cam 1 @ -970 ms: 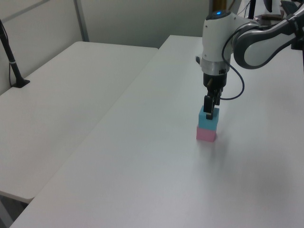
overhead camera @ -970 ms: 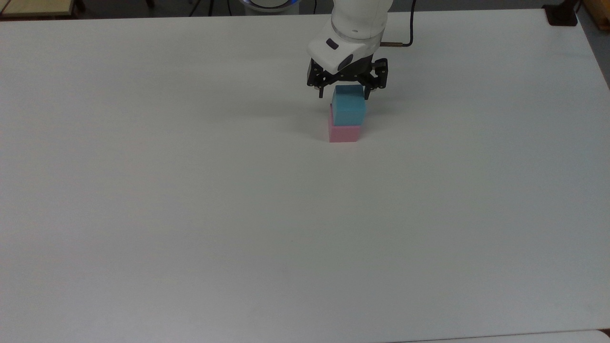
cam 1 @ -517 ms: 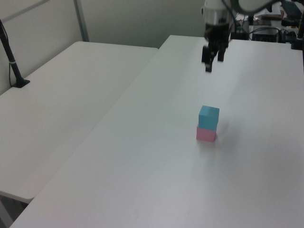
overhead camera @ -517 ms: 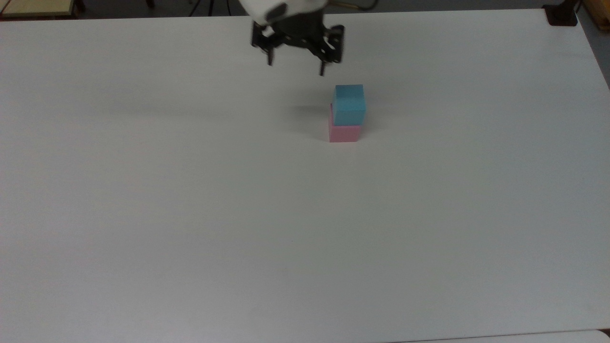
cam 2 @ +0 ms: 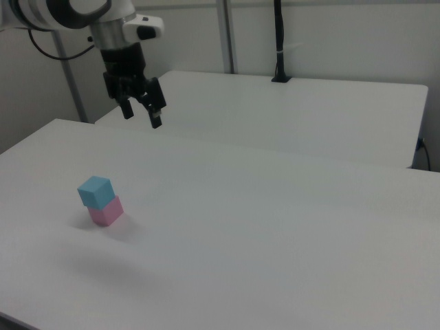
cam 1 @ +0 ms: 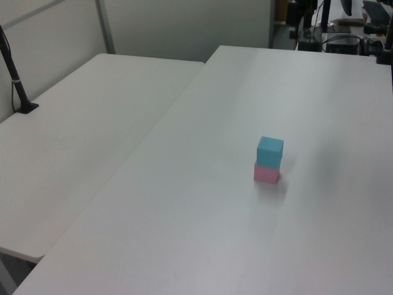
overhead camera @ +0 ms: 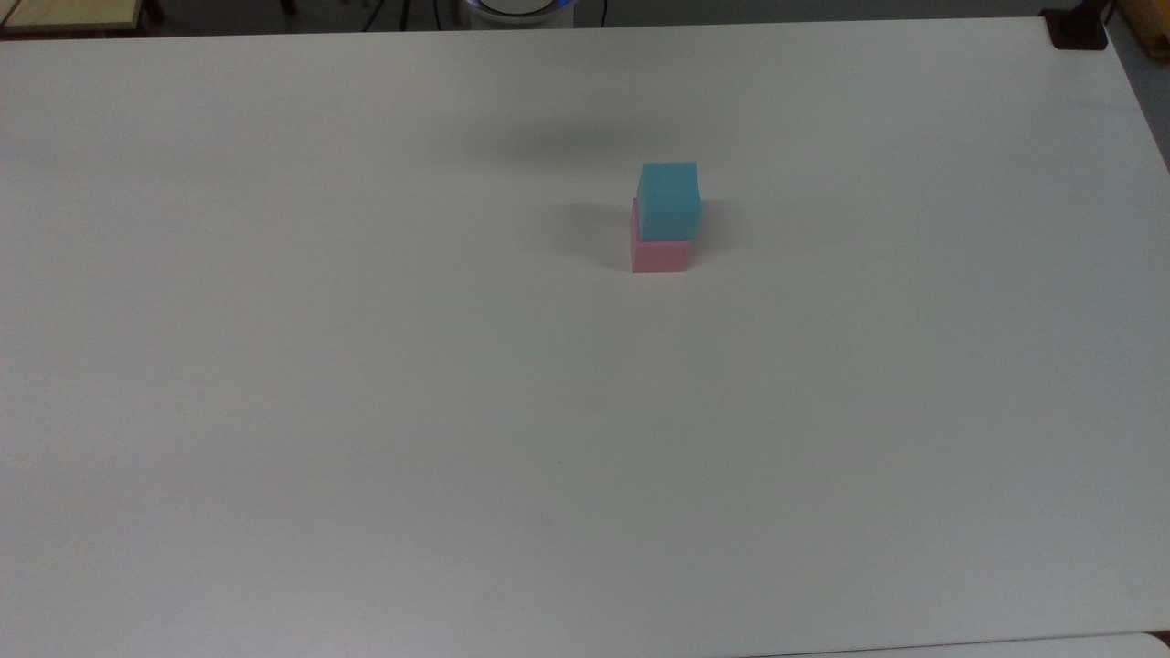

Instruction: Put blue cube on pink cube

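Now the blue cube (overhead camera: 669,199) sits on the pink cube (overhead camera: 660,255) on the white table (overhead camera: 366,411), shifted a little toward the top view's right, so one pink edge shows. My hand (cam 2: 141,113) hangs high above the table, well apart from the stack, its fingers spread and holding nothing. I judge the placing done; the good way is to stay high and not pass over the cubes.

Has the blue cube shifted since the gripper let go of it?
No. In the top view the blue cube sits on the pink cube with the same slight offset toward the top view's right.
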Controlling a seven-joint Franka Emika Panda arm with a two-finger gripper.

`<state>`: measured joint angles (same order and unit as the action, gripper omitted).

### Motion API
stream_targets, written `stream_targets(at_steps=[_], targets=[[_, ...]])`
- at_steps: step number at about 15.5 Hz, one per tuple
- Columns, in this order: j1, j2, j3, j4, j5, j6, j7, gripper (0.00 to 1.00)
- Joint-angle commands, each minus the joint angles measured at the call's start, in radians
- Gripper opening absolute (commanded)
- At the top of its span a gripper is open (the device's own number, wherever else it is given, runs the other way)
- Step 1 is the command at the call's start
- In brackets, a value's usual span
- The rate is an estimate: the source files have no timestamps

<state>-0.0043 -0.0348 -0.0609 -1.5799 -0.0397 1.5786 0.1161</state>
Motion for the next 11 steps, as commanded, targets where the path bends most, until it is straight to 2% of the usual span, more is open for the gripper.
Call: stream_targets(at_steps=[1,5,11], targets=[[0.021,-0.019,-0.078,0.027,-0.011,-0.016,-0.081,1.0],[0.017,-0.019,-0.082,0.026,-0.011,-0.014,-0.185,1.0],[0.009,-0.019,-0.089,0.024,-0.002,-0.019,-0.185,1.0]])
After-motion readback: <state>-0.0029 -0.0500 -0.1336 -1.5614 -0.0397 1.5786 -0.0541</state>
